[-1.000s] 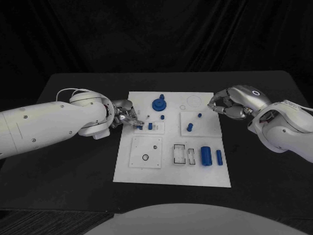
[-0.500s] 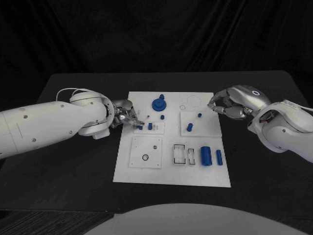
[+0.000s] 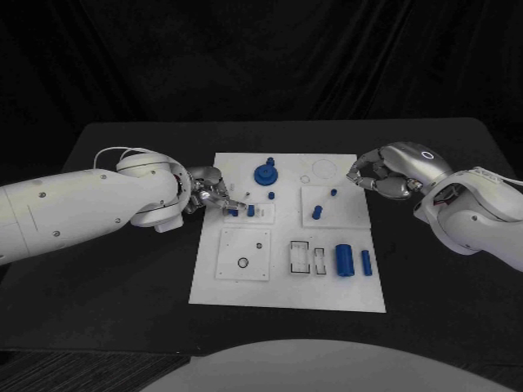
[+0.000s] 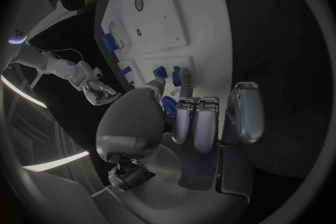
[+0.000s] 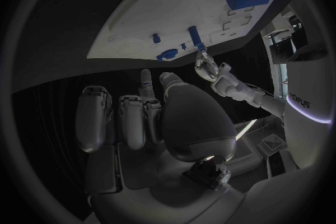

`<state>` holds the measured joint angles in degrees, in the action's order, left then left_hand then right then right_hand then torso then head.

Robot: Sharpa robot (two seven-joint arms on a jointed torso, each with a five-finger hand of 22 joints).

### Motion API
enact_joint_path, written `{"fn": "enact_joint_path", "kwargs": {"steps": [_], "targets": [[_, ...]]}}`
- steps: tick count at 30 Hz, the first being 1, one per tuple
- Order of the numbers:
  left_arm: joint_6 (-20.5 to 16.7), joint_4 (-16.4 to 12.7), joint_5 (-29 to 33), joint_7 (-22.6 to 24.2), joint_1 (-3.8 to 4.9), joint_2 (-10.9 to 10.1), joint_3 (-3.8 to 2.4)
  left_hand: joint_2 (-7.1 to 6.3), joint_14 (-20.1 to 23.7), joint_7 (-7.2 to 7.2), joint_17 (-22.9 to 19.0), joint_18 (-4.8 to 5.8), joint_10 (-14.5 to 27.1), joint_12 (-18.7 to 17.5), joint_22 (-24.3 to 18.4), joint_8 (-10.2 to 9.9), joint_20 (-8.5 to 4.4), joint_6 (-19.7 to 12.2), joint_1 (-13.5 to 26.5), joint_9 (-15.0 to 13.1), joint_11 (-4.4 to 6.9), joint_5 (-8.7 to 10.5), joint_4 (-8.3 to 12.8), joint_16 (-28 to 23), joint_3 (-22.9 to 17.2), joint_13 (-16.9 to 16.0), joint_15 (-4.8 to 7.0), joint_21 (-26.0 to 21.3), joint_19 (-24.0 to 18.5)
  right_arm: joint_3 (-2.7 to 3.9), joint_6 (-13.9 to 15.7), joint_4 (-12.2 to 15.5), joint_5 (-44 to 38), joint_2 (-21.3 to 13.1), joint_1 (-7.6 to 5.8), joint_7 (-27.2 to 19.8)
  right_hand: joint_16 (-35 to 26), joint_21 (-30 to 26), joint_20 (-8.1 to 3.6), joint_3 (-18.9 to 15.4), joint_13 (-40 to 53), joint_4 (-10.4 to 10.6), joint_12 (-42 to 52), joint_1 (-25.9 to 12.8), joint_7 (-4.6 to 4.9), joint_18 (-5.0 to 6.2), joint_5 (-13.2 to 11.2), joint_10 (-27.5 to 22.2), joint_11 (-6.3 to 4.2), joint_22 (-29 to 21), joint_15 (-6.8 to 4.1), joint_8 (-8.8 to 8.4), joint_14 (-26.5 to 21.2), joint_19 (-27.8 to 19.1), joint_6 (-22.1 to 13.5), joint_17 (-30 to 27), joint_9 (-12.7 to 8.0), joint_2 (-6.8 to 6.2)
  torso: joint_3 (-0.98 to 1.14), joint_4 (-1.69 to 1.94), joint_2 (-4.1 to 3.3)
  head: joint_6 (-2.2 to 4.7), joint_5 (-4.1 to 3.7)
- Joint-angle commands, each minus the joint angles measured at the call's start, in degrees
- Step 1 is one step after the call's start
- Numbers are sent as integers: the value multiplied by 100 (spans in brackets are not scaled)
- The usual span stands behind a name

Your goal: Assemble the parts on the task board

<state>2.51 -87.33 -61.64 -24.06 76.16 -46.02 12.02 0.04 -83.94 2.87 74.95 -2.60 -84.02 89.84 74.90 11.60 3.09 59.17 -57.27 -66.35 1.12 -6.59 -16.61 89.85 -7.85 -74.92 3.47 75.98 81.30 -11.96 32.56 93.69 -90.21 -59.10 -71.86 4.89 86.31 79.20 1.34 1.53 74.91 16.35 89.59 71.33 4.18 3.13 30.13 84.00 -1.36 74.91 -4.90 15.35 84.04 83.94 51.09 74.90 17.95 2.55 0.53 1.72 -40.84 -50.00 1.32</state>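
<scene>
Head view, from left to right: the left hand point(image 3: 211, 194) is being held at the left edge of the task board point(image 3: 288, 286), level with the small raised plate where two short blue parts are standing. One of these, the small blue part point(image 3: 234, 212), is being touched or pinched by the fingertips — which of the two cannot be told from this view. In the left wrist view the left hand point(image 4: 189, 123) is being shown from behind, its fingers point(image 4: 199, 120) pressed side by side and curled toward the thumb, with a blue gear-like part showing between thumb and fingers, but lying on the board beyond, not pinched there. Just beyond the fingertips, two short blue pegs point(image 4: 168, 74) are standing on the board.

Further right, a blue gear-like part point(image 3: 265, 174) is lying near the board's far edge, two blue pieces point(image 3: 318, 211) are sitting on the square plate right of centre, and a thick blue cylinder point(image 3: 344, 260) is lying beside a thinner blue pin point(image 3: 367, 261) toward the near right.

At the far right corner of the board, the right hand point(image 3: 386, 173) is being held just beside the edge, apart from every part — its fingers curled in on nothing. In the right wrist view the right hand point(image 5: 150, 115) is being shown with fingers point(image 5: 131, 117) drawn together and empty, the board lying beyond them.
</scene>
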Motion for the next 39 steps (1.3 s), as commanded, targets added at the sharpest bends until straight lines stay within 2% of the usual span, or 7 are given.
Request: {"fn": "enact_joint_path", "kwargs": {"steps": [1,7,10,12,17,29,39], "targets": [[132,-14,11,0,-14,5,16,11,-606,-5,1505,-86,-598,16,1052,22,18,29,73,-12,-31,72,-2,15,77,-1508,-27,-23,-8,3,61,6,-11,-4,13,61,-33,-30,14,19,1437,1,-21,36,-10,-60,42,552,-6,1175,-2,-18,467,171,49,874,-8,1,0,1,-1,0,1],[91,-20,11,21,-14,2,16,75,-606,-3,1505,-86,-598,16,1053,36,20,26,171,-26,-34,133,-11,15,166,-1508,-29,-21,-6,3,56,8,-11,-8,13,62,-30,-25,14,20,1438,1,-19,35,-9,-61,48,553,-5,1176,-2,-20,468,173,51,878,-9,-5,-2,2,-2,0,6],[-7,-41,11,77,-14,-13,15,191,-606,-16,1505,-84,-598,16,1056,106,19,69,315,-86,-26,141,-13,15,271,-1508,-27,-13,1,4,56,9,-11,-10,13,62,-30,-25,14,20,1438,1,-19,35,-9,-61,48,553,-5,1176,-2,-20,468,173,51,878,-9,-5,-1,5,-4,0,5],[-80,-62,11,132,-13,-30,15,292,-606,-29,1505,-82,-598,16,1060,171,12,80,395,-158,-15,38,-18,15,323,-1508,-20,0,10,4,56,10,-11,-11,13,63,-31,-30,14,23,1438,1,-20,36,-9,-60,52,553,-5,1175,-2,-20,468,171,53,876,-9,-6,1,5,-4,0,0],[-211,-111,11,242,-13,-63,15,402,-606,-37,1505,-79,-598,16,1064,221,6,56,476,-227,-7,-74,-22,15,388,-1508,-10,13,20,4,56,13,-11,-15,13,67,-32,-27,14,25,1441,1,-17,36,-10,-60,54,555,-5,1176,-2,-20,467,172,54,875,-9,-4,1,3,-4,0,-2],[-282,-160,11,298,-12,-86,14,523,-606,-44,1505,-77,-598,16,1066,252,0,46,554,-266,-1,-212,-20,15,448,-1508,-4,20,25,4,67,11,-11,-14,13,77,-31,-27,14,32,1440,4,-18,37,-10,-60,59,554,-6,1176,-2,-21,468,172,57,876,-9,5,2,2,-3,0,-11],[-211,-148,11,184,-11,-100,14,631,-606,-77,1505,-73,-598,16,1072,342,-18,84,504,-352,26,-574,-13,15,508,-1508,17,42,41,4,68,8,-11,-9,13,81,-31,-26,14,43,1441,11,-17,31,-9,-61,68,555,-5,1176,-2,-23,468,173,60,876,-11,21,1,-6,2,0,3]]}}
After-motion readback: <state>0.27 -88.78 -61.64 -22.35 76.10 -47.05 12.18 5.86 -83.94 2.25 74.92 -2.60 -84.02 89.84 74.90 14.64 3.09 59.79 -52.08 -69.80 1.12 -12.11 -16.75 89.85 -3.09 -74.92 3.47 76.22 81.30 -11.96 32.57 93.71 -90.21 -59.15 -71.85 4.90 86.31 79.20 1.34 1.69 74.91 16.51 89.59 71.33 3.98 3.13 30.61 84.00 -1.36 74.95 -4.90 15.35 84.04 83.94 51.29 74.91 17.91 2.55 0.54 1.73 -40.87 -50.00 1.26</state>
